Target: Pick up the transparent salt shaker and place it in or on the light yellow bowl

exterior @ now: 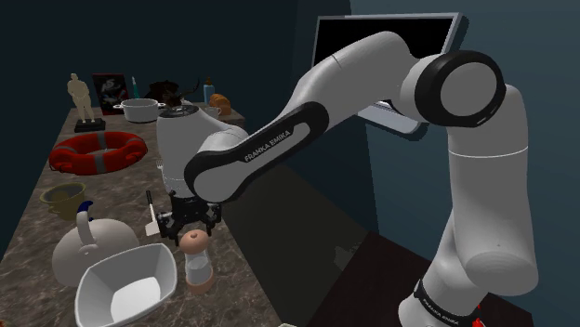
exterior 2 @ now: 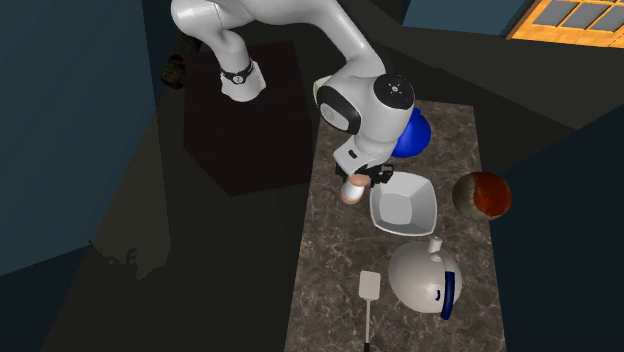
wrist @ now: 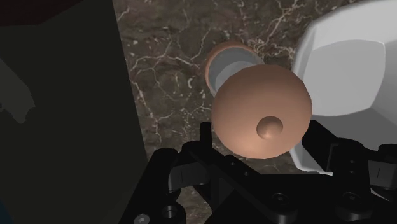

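The one wording that reads plainly is "FRANKA EMIKA", in pale capitals on the dark forearm link (exterior: 272, 146) of the arm. In the shoulder view this link rises up and away from the gripper (exterior: 192, 228), and the letters run slantwise along it. Far from the gripper, low on the arm by the stand, a dark base band (exterior: 437, 307) carries a line of pale lettering too small to make out. Nothing readable shows on the counter (exterior: 130, 190) below the gripper or on the things around it.
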Motion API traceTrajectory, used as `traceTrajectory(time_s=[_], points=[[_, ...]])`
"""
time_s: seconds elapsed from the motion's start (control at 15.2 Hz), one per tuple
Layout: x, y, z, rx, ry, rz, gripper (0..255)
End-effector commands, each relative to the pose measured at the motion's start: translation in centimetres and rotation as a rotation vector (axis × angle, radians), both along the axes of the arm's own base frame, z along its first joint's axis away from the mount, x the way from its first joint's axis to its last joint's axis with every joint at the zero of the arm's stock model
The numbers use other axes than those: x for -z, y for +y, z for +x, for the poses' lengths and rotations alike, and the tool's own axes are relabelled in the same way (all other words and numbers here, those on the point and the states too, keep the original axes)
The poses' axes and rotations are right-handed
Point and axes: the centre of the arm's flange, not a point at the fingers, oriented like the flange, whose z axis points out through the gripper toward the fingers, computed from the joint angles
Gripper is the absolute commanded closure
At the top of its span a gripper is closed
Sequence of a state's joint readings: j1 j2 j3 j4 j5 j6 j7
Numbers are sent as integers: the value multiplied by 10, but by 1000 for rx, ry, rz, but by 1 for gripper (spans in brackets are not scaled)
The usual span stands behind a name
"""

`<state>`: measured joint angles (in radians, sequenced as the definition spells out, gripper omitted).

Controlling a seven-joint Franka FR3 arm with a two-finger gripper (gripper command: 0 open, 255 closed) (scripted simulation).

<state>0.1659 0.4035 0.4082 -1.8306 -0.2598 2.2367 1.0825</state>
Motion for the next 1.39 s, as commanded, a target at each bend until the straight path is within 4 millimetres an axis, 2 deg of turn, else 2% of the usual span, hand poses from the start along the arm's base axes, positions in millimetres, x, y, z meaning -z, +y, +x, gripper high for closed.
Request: traceTrajectory(time_s=[0.0,1.32], points=[[-5,0,0,0,1,0,255],[-111,0,0,0,0,0,255]])
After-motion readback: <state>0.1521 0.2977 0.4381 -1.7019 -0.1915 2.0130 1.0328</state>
